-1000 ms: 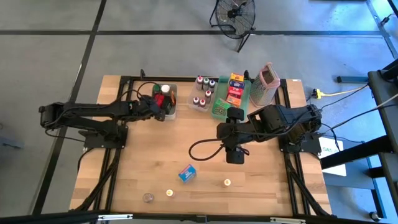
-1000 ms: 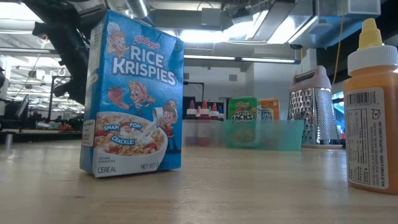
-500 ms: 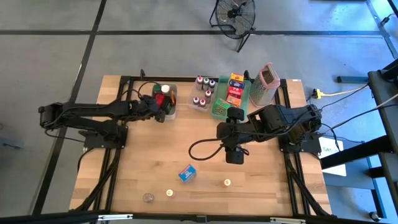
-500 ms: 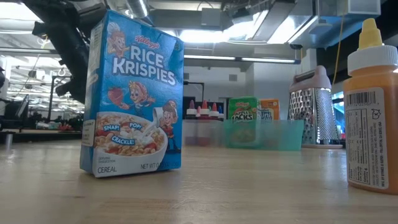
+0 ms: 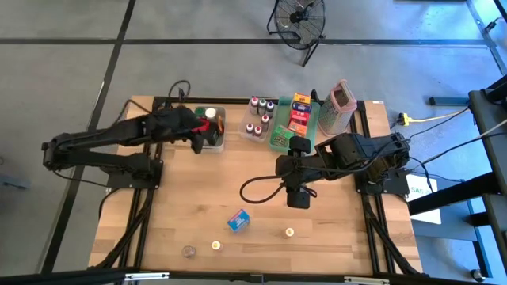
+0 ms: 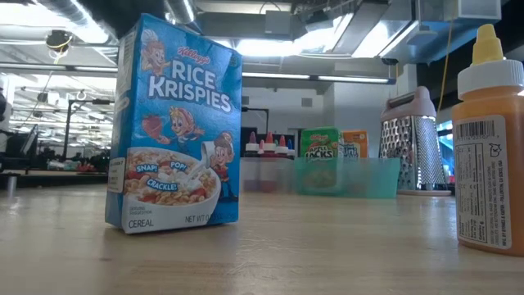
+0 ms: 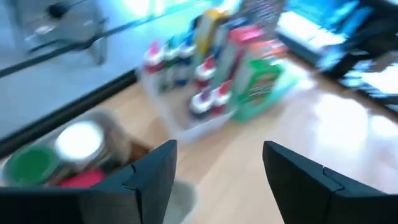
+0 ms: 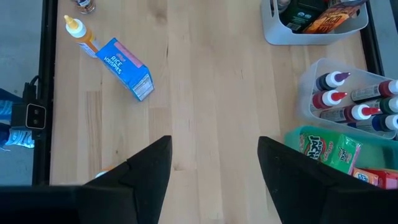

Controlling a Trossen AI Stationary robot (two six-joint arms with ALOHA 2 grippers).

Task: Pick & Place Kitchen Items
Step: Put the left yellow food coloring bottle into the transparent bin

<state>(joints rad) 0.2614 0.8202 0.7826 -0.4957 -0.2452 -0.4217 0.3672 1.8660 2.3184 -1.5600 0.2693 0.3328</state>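
A: How are the arms posed?

B: The left hand [image 5: 200,142] is held above the clear bin [image 5: 211,131] of jars at 11 o'clock on the bench [image 5: 190,206], fingers apart, nothing gripped. The right hand [image 5: 298,199] is poised over mid-bench, fingers apart and empty.

A: What is found around?

B: A blue cereal box [image 5: 238,220] is seen at 6 o'clock, an orange bottle [image 5: 289,232] just beside at 5. Small bottles [image 5: 258,116], a green tray [image 5: 295,119] and grater [image 5: 337,105] are crowded at 1 o'clock.

Open bare table [image 5: 190,190] centre-left; cereal box [image 5: 238,220] near front edge, crowded bins [image 5: 261,127] along back.
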